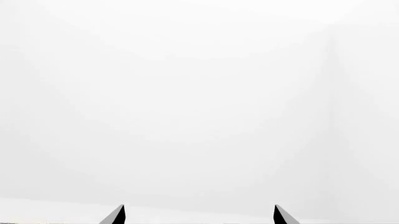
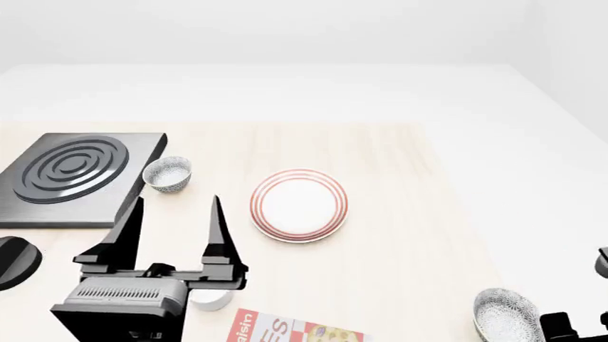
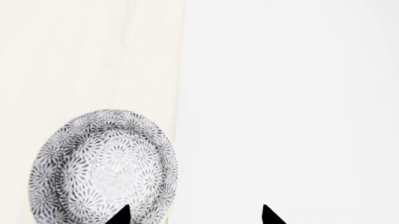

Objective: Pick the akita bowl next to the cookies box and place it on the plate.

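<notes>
surface: pale wood table [image 2: 399,214], white room | left gripper [image 2: 176,214] fingers apart, empty, left of the plate [image 2: 298,204] | cookies box [image 2: 295,332] at near edge | akita bowl [image 2: 506,314] tilted at table's right edge, beside right gripper [image 3: 196,215], fingers apart

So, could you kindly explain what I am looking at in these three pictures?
It is a simulated two-armed robot. The head view looks down over a wooden table; the other two come from cameras by each gripper. On the table: a black hotplate, a speckled bowl beside it, a red-ringed plate, a white cup and a cookies box. The left gripper is open, holding nothing. The right gripper is open beside a second speckled bowl at the table's edge.
</notes>
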Controlling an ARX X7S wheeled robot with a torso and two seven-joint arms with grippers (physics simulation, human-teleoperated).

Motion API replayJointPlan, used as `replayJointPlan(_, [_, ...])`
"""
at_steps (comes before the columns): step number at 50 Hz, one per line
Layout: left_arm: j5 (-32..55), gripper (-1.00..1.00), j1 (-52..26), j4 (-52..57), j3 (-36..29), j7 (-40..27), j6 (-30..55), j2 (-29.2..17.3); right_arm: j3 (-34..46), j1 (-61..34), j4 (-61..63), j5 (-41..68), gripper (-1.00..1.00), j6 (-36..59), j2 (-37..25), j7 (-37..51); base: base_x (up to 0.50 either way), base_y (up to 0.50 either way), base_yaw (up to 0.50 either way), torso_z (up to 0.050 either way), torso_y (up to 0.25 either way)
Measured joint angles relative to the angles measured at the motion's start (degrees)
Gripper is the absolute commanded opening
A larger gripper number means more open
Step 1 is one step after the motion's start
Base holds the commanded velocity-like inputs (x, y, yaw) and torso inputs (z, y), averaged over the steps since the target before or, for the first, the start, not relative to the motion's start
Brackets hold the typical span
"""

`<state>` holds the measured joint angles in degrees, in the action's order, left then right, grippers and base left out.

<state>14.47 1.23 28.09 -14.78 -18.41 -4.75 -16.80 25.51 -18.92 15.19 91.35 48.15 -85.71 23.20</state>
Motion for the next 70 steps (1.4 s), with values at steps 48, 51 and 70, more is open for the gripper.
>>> replayJointPlan(48, [-0.03,1.00,0.45,-0.20,-0.44,-0.85,-0.76,-1.64,6.73,-2.53,-10.26,-13.95,-1.00,-0.29,14.07,-9.02,0.00,0.00,0.00,0.000,0.000])
replayJointPlan(51, [-0.03,1.00,0.42,-0.17,-0.50,-0.90,-0.78,-1.70,6.53,-2.92,-9.55,-14.28,-1.00,-0.26,13.86,-9.04,0.00,0.00,0.00,0.000,0.000])
replayJointPlan(70, [0.02,1.00,-0.02,-0.21,-1.04,-1.22,-0.94,-1.80,3.20,-18.94,0.48,-8.51,-1.00,13.29,13.21,-5.73,0.00,0.00,0.00,0.000,0.000])
